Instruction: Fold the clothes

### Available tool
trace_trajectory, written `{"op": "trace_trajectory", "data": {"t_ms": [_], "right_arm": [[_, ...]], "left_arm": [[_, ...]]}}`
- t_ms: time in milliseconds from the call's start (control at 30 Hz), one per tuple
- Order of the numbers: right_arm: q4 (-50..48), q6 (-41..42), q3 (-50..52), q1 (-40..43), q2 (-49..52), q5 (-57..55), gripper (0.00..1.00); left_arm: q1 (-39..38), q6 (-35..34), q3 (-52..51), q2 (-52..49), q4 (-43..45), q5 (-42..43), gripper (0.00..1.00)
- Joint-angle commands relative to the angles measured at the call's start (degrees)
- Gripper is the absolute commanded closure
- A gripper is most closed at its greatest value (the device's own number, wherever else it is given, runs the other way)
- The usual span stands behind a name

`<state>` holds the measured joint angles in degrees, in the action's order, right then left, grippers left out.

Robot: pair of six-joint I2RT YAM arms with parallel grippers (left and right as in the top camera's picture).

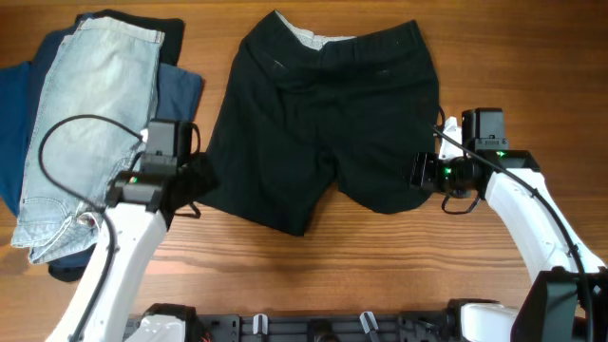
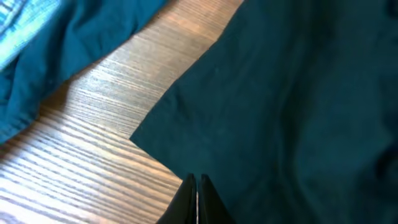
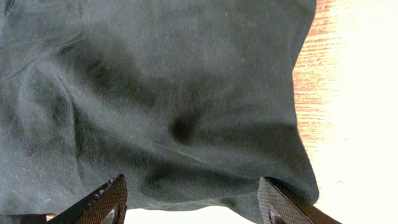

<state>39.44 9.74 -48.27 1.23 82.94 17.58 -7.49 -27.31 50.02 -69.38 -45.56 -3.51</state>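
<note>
The clothes, a pair of black shorts (image 1: 323, 114), lie flat mid-table with the pale-lined waistband at the far side. My left gripper (image 1: 197, 182) is at the outer hem of the left leg. In the left wrist view its fingertips (image 2: 198, 182) are pressed together over the hem of the shorts (image 2: 298, 112), shut above the fabric edge. My right gripper (image 1: 418, 173) stands at the right leg's hem. In the right wrist view it (image 3: 191, 186) is open, and the hem of the shorts (image 3: 174, 93) lies between its two fingers (image 3: 109, 202).
Light denim shorts (image 1: 90, 104) lie on navy garments (image 1: 180, 90) at the table's left, close behind my left arm. The navy cloth (image 2: 74, 37) shows in the left wrist view. Bare wood (image 1: 380, 266) runs along the front, and a black rail (image 1: 313, 328) lines the near edge.
</note>
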Motion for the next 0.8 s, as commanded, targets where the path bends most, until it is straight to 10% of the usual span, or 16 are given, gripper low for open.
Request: {"op": "trace_trajectory", "data": {"t_ms": [0,100,333,433,767], "right_arm": [[1.16,0.79,-0.79,0.26,0.52,-0.68,0.32],[2.1,3.98,-0.76,0.26,1.03,-2.78,0.31],[-0.94,3.98,3.15,0.24,2.25,-2.54,0.37],[-1.57,4.04,3.65,0.24,2.36,-2.49,0.96],[9.33,7.8,-3.63,0.26,-7.06,-7.5,0.93]], "left_arm": [[0.22,-0.11,0.68,5.09,0.09,1.11,0.86],[0.2,-0.11,0.68,4.76,1.46,1.2,0.7],[0.2,-0.11,0.68,2.64,2.95,1.55,0.68],[0.2,-0.09,0.68,2.62,3.04,1.55,0.69],[0.2,-0.11,0.68,2.62,3.08,1.84,0.7]]}}
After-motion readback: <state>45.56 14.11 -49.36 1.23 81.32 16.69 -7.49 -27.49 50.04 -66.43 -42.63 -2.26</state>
